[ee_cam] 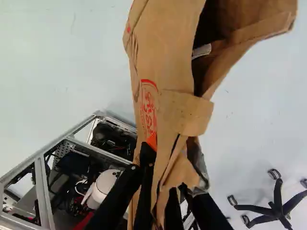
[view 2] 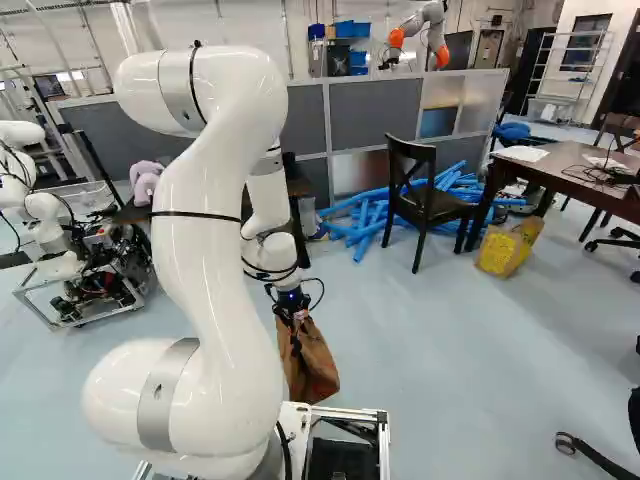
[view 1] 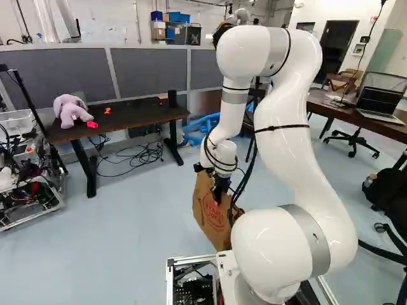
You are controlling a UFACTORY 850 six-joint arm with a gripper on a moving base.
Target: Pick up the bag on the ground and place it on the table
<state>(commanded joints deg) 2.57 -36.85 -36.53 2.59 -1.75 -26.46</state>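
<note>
Cables (view 1: pixel 151 152) lie by the table (view 1: pixel 137 112) bearing a plush toy (view 1: pixel 70 112); gripper (view 1: pixel 219 192) pinches the paper bag (view 1: pixel 213 219).

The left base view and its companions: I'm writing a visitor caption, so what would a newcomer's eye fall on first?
Most likely the big white arm, which curves up right of the middle in the left base view. Next, probably, the brown paper bag with red print, its paper pinched between the fingers. Then the lilac plush toy on the dark table at the left of the left base view.
</note>
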